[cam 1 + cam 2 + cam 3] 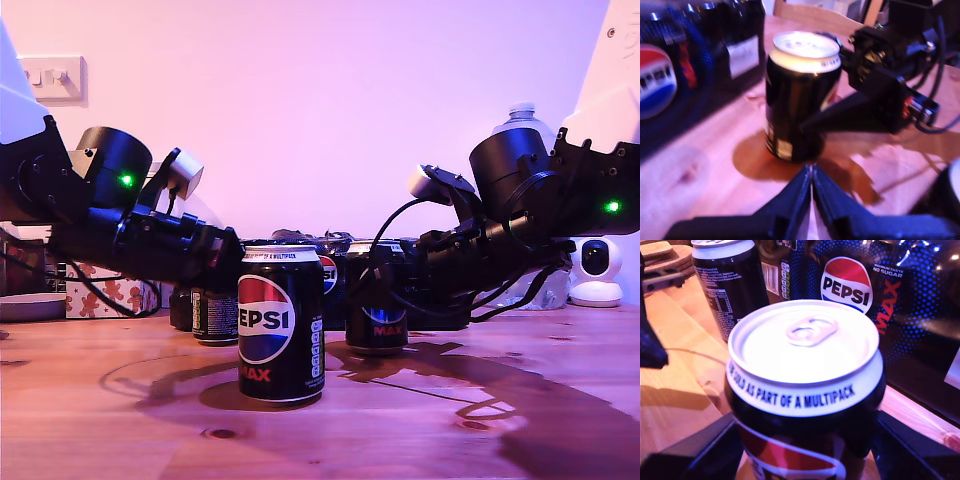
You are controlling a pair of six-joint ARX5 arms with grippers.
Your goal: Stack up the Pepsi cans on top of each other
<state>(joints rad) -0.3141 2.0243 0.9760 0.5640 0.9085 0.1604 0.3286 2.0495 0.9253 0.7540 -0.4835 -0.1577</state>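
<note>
Black Pepsi can [805,405] clamped in second gripper [805,450] jaws; first gripper [811,200] jaws together (empty).

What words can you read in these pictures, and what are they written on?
"EPSI" and "MAX": front can.
"A MULTIPACK": that can's rim.
"MAX": can behind it, towards the exterior view's right.
"SOLD AS PART OF A MULTIPACK": rim of the can between my second gripper's fingers.
"PEPSI", "MAX", "MAXIMUM TASTE NO SUGAR": wrapped pack.
Too small or blurred: small print on the far can, white pack label.
</note>
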